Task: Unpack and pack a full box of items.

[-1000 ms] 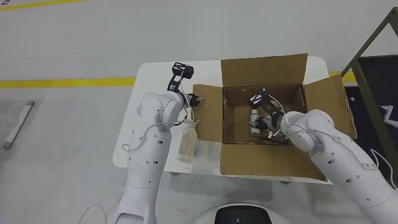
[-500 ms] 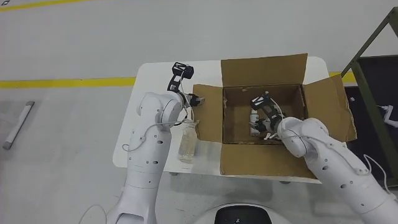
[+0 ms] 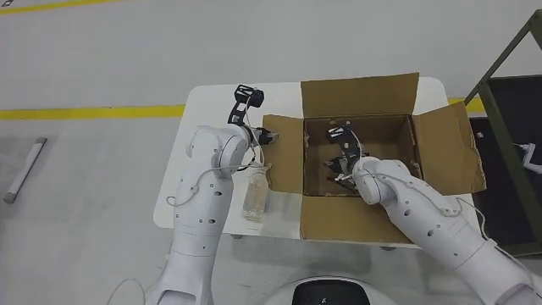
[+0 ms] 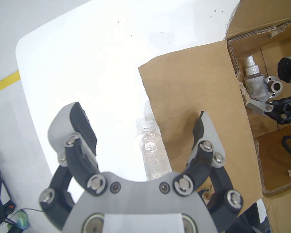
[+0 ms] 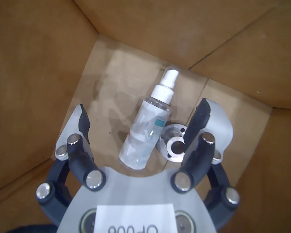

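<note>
An open cardboard box (image 3: 360,97) stands on the white table (image 3: 212,106) with its flaps spread out. On the box floor lies a clear spray bottle (image 5: 148,132) with a white pump top, and a small metal flange (image 5: 173,145) rests beside it. My right gripper (image 5: 143,111) hangs open inside the box, its fingers either side of the spray bottle; one finger is close to the flange. From above, the right gripper (image 3: 337,168) is in the box's left half. My left gripper (image 4: 140,116) is open above the left flap's edge and a clear water bottle (image 4: 152,151).
The water bottle (image 3: 257,195) lies on the table, tight against the box's left flap (image 4: 196,93). A dark metal rack (image 3: 508,59) stands past the table's right side. Bare white tabletop lies left of the box.
My right arm has swung leftward inside the box, bringing its gripper from the middle toward the left half. The left arm and the water bottle have kept still.
</note>
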`<state>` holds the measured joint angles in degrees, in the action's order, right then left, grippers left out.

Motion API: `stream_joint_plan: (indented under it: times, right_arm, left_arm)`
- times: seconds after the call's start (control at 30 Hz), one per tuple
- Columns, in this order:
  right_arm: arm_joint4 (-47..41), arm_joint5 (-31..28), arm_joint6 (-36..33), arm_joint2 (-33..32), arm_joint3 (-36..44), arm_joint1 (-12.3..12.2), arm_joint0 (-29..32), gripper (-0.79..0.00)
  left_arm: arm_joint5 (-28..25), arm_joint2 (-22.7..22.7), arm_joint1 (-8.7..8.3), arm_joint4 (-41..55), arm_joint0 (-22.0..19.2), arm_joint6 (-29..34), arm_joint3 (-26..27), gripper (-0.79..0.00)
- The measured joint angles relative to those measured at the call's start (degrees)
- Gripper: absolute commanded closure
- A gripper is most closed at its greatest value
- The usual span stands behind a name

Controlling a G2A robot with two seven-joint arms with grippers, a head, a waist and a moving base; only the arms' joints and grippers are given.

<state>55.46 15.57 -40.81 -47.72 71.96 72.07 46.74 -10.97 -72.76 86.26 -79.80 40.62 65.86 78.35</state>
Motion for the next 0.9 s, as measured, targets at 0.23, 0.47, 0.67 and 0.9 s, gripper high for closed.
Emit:
stream_joint_plan:
  times: [0.23, 0.47, 0.67, 0.9]
  right_arm:
    - [-1.8, 0.17, 1.37, 1.9, -4.39, 1.8, -0.98, -0.739]
    - [-1.49, 0.22, 1.18, 2.19, -5.62, 2.76, -1.56, -0.409]
    - [-1.01, 0.16, 0.77, 1.98, -5.61, 3.21, -1.24, -0.296]
    - [-0.06, -0.13, 0.34, 1.28, -6.15, 3.56, -0.94, 0.0]
  left_arm:
    - [0.0, 0.0, 0.0, 0.0, 0.0, 0.0, 0.0, -0.785]
    - [0.0, 0.0, 0.0, 0.0, 0.0, 0.0, 0.0, -0.785]
    - [0.0, 0.0, 0.0, 0.0, 0.0, 0.0, 0.0, -0.785]
    - [0.0, 0.0, 0.0, 0.0, 0.0, 0.0, 0.0, -0.785]
